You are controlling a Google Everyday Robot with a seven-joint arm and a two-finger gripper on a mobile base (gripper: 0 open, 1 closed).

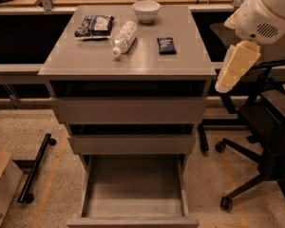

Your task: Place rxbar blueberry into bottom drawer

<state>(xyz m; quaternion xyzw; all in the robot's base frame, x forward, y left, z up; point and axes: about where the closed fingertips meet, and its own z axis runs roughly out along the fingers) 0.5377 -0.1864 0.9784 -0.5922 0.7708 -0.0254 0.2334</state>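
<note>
- Cabinet top [85, 63]: grey, flat, carrying four items.
- rxbar blueberry [166, 45] lies flat right of centre, clear of the rest.
- Plastic bottle [123, 37] lies on its side mid-top, white bowl [146, 10] at the far edge, crinkly bag [94, 25] far left.
- bottom drawer [133, 221] is pulled out toward the near side.
- gripper [232, 68] hangs off the cabinet's right edge, above the office chair [270, 122]; grip state: can't tell.
- Floor: speckled, orange tape lines, cardboard box [0, 184] near left.
</note>
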